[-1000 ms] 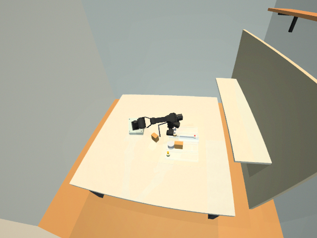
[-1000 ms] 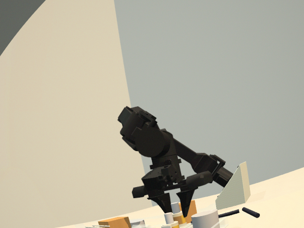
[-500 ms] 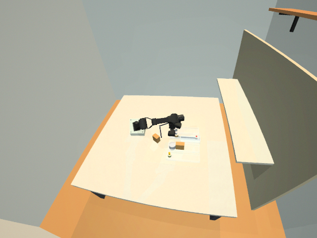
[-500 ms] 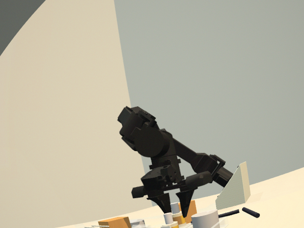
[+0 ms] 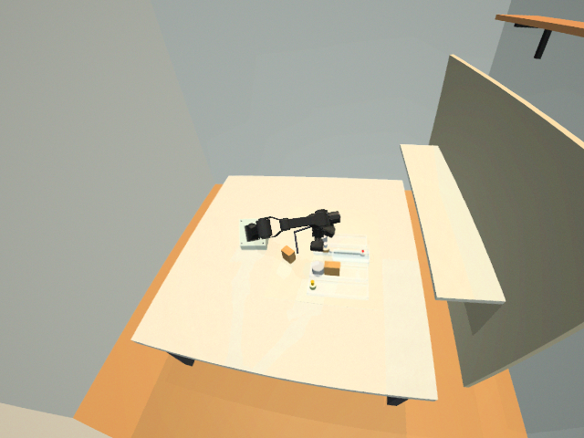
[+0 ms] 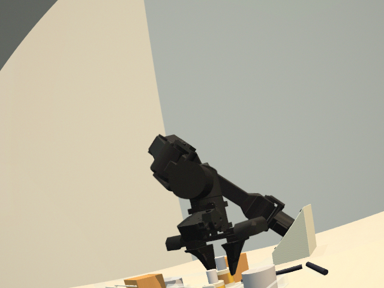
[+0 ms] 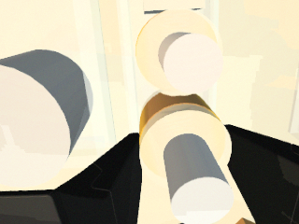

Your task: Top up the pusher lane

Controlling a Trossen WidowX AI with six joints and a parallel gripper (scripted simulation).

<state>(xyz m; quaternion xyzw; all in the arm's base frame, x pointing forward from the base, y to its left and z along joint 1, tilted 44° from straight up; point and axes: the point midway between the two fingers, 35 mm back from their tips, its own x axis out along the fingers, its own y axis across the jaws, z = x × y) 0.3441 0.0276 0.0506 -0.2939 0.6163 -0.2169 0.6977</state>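
Note:
My gripper (image 6: 223,271) (image 7: 179,138) is shut on an amber jar (image 6: 225,276) (image 7: 154,140) with a cream shoulder and a pale knob. The jar stands nearly upright between the fingers, low at the front of the sprung lane (image 5: 349,253). The matching lane jar (image 6: 220,285) (image 7: 149,44) is directly behind it in the same line; the two look touching or almost so. A thin dark edge at the pusher (image 7: 173,10) shows just behind the lane jar in the wrist view. The held jar's base and the front stop are hidden, so floor contact cannot be told.
A wide grey cylinder (image 5: 317,268) (image 6: 259,278) (image 7: 33,121) stands in the neighbouring lane, with an orange block (image 5: 332,268) (image 6: 144,281) behind it. A small yellow-topped jar (image 5: 312,285) stands farther along. Another orange block (image 5: 287,255) (image 6: 242,267) and black rods (image 5: 297,241) (image 6: 316,267) lie nearer the arm's base.

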